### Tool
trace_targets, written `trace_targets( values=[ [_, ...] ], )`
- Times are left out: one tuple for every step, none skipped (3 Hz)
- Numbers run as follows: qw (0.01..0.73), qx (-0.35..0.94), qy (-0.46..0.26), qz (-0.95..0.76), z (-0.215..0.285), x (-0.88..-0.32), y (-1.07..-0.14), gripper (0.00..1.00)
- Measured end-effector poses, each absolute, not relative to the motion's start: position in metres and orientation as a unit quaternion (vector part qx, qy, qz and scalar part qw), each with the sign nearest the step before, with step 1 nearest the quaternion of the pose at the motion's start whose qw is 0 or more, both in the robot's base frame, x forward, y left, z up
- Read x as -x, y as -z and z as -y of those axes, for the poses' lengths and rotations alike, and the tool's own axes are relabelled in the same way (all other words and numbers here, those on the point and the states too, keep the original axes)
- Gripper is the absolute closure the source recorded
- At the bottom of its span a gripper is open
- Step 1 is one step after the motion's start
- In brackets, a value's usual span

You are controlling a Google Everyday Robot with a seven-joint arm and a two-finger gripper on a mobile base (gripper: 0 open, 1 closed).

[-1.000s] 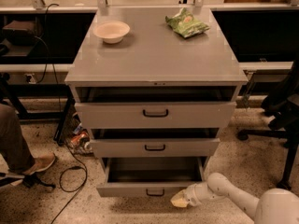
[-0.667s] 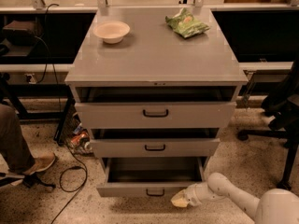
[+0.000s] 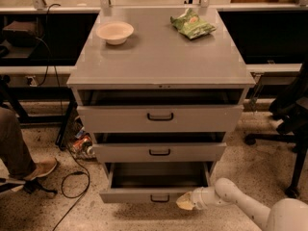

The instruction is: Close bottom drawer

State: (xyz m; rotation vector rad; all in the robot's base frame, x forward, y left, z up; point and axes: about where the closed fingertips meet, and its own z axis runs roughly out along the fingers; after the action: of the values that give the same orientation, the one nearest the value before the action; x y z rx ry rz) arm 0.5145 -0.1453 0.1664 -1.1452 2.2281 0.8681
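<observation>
Notably, bottom drawer (image 3: 130, 195) stood pulled out, pincer (image 3: 185, 202) at its front.
Drawer: lowest of three in the grey cabinet (image 3: 72, 81), out well past the middle drawer (image 3: 192, 152) and top drawer (image 3: 202, 118), its tray showing dark and seemingly bare; black handle (image 3: 160, 198) near the middle of the front. Pincer: low by the floor, at the right part of the drawer front, just beside the handle and touching or nearly touching the panel; clenched, not released. Arm (image 3: 236, 198) reached in from lower right, likely set so low in order to push the flat front straight inward rather than to grasp the handle. Tabletop (image 3: 159, 57): bowl (image 3: 114, 32) at left rear, green bag (image 3: 192, 24) at right rear, both well apart from the work. Closing judged not yet done.
</observation>
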Motion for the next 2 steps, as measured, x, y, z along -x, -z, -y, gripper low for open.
trace_targets(
  values=[
    [0.265,0.419,-0.305,-0.813,0.148,-0.526,-0.168,1.0],
    [0.298,0.417,-0.293,-0.807,0.151,-0.546,-0.166,1.0]
  ],
)
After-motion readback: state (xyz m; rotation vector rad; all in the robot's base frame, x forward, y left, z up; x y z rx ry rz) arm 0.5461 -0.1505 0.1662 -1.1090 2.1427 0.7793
